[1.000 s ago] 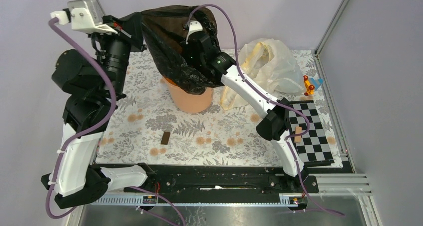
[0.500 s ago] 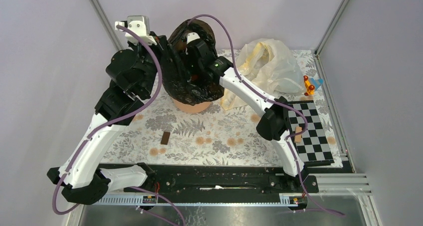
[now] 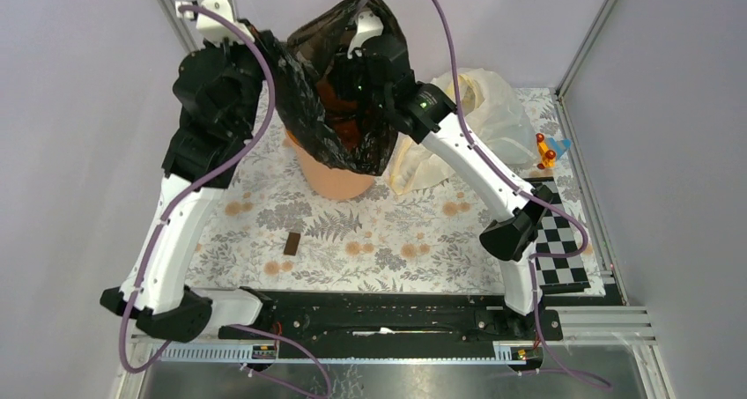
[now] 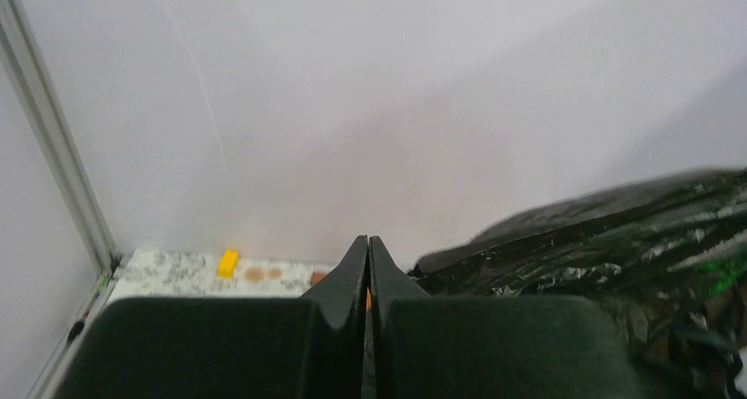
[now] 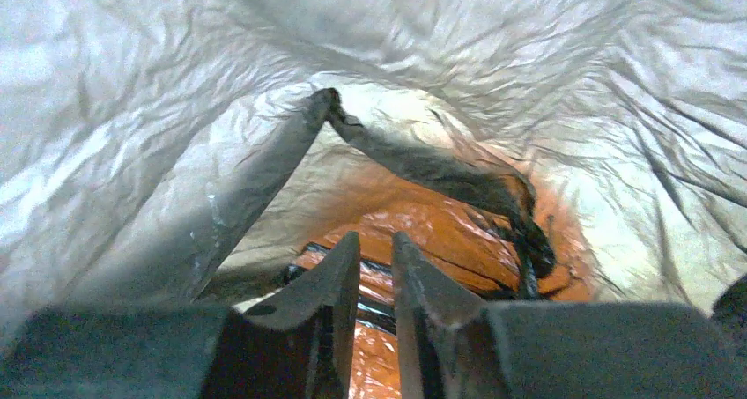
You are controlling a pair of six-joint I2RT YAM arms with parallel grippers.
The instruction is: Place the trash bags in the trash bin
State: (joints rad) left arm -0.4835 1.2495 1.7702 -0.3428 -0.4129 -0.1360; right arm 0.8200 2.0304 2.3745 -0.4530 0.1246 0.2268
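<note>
The trash bag (image 3: 308, 95), black and glossy, hangs stretched open above the peach-orange trash bin (image 3: 339, 181), its lower end reaching the bin's rim. My left gripper (image 3: 262, 47) is at the bag's upper left edge, shut on the film. In the left wrist view its jaws (image 4: 367, 239) are pressed together and the bag (image 4: 617, 232) runs off to the right. My right gripper (image 3: 351, 71) is inside the bag's mouth. In the right wrist view it (image 5: 375, 236) stands slightly open with nothing between its fingers, bag film (image 5: 176, 108) all around and the bin (image 5: 440, 232) showing orange through it.
A cream-white plastic bag (image 3: 480, 117) lies right of the bin, partly below the raised right arm. A checkerboard (image 3: 564, 240) sits at the right edge, a small coloured toy (image 3: 551, 150) behind it. A brown block (image 3: 292, 243) lies on the floral cloth; a yellow block (image 4: 228, 262) sits by the back wall.
The left arm swung in from the far left toward the bin, still holding the bag's edge. The right gripper has gone from shut to slightly open and risen inside the bag.
</note>
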